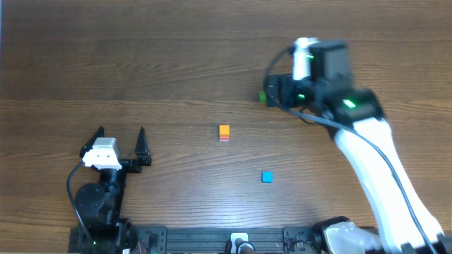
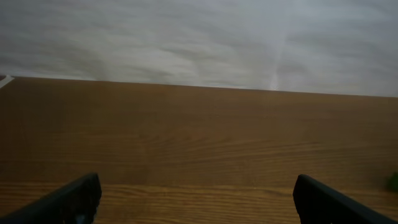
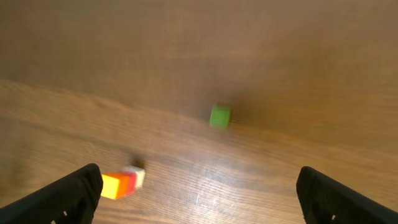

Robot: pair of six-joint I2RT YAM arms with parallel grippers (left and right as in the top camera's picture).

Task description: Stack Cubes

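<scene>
Orange cube (image 1: 224, 130) already sits on a reddish cube (image 1: 224, 137) mid-table, so I'd call at least one stacking step done; the right wrist view hints at a pale layer in that pile too, can't tell if it's a third cube; two cubes are loose: green cube (image 3: 219, 116) on the far side of the wooden table (image 1: 176, 63), well apart from the stack, and blue cube (image 1: 266, 177) on the near side, closer to the arm bases; right gripper (image 3: 199, 177) hangs above the table near the green cube, fingers spread wide, nothing between them, cube ahead of the fingertips and not between them; left gripper (image 1: 120, 132) is parked at its own side, far from every cube, jaws also wide apart and empty; my read: roughly halfway, green looks like the next pick, then blue; what's left per cube is descend, grab, carry, place on orange; risk is knocking the existing pile on placement, since the cubes are small and the footprint is narrow.
</scene>
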